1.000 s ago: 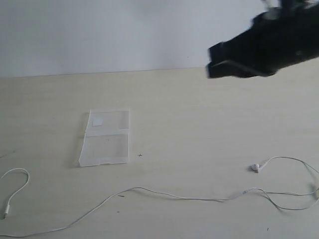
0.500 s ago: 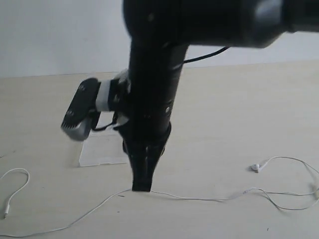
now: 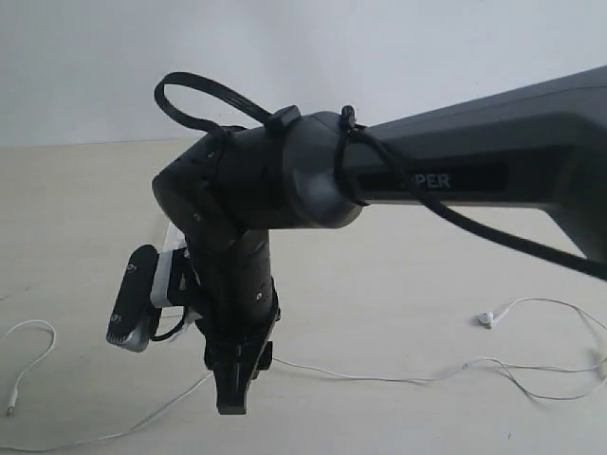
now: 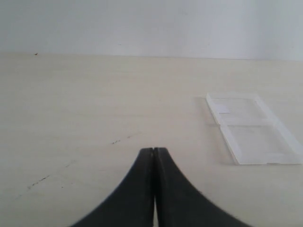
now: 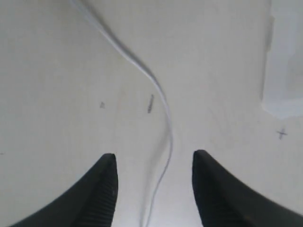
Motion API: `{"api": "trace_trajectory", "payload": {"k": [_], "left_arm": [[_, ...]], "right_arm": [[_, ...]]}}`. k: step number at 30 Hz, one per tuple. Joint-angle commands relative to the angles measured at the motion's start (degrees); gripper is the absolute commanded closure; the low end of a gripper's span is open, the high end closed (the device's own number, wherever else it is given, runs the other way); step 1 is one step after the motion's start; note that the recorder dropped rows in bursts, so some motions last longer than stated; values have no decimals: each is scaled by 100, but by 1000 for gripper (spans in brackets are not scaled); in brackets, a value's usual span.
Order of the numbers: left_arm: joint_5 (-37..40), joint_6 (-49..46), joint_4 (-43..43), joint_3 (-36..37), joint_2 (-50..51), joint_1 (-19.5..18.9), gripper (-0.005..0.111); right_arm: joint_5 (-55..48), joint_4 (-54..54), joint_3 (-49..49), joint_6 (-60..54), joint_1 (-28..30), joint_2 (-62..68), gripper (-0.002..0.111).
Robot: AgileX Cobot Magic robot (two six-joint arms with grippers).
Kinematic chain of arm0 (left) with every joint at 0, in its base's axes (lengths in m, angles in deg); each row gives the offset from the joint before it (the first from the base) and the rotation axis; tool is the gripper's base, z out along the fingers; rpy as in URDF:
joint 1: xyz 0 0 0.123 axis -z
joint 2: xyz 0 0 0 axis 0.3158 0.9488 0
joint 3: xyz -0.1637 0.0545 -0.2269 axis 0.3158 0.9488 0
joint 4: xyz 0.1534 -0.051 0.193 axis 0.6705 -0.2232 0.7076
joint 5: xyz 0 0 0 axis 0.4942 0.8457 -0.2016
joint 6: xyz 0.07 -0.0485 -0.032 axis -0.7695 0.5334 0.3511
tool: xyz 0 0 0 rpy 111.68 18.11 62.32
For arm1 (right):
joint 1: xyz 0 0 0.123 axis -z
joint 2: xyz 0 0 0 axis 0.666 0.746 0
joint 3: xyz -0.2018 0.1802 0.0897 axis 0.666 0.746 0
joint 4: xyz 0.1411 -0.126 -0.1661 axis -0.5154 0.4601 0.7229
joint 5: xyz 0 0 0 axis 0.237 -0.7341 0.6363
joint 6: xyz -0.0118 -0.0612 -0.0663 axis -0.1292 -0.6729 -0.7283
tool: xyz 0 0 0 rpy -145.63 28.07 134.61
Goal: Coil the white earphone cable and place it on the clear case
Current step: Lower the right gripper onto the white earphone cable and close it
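The right end effector (image 3: 232, 400) points down at the near-left part of the bench (image 3: 398, 275), with its arm (image 3: 455, 171) reaching across from the right. Its tip sits right at the white earphone cable (image 3: 379, 378), on the stretch where the wire runs from the middle toward the near left. Whether the tip touches the bench cannot be told.

In the right wrist view this end effector (image 5: 154, 187) stands moderately wide. The cable (image 5: 166, 137) passes below the gap between the two fingers (image 5: 102, 189) without touching either, so nothing is held. The cable lies loose on the bench, with an earbud (image 3: 486, 319) and loops of thin wire at the near right, and a hooked end with the plug (image 3: 9, 409) at the near left edge.

The clear case (image 5: 284, 56) lies flat just beside the right end effector, apart from the cable. In the exterior view the arm hides almost all of it.

The left end effector (image 4: 154, 152) is pressed together with nothing between its fingers. It hovers over bare bench, with the clear case (image 4: 251, 127) some way off.
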Motion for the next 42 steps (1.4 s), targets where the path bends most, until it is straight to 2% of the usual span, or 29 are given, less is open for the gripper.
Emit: {"api": "trace_trajectory", "payload": {"k": [1,6,15,42], "left_arm": [[-30,-25,4,16,-30,27,107],[-30,-25,4,16,-30,27,107],[-30,-25,4,16,-30,27,107],[-30,-25,4,16,-30,27,107]], "right_arm": [[191,835,-37,1159,-9,37,59],[244,849,-37,1238,2,95,59],[-254,864,-37,1250,2,210,59],[180,534,-26,1250,158,413,59]]}}
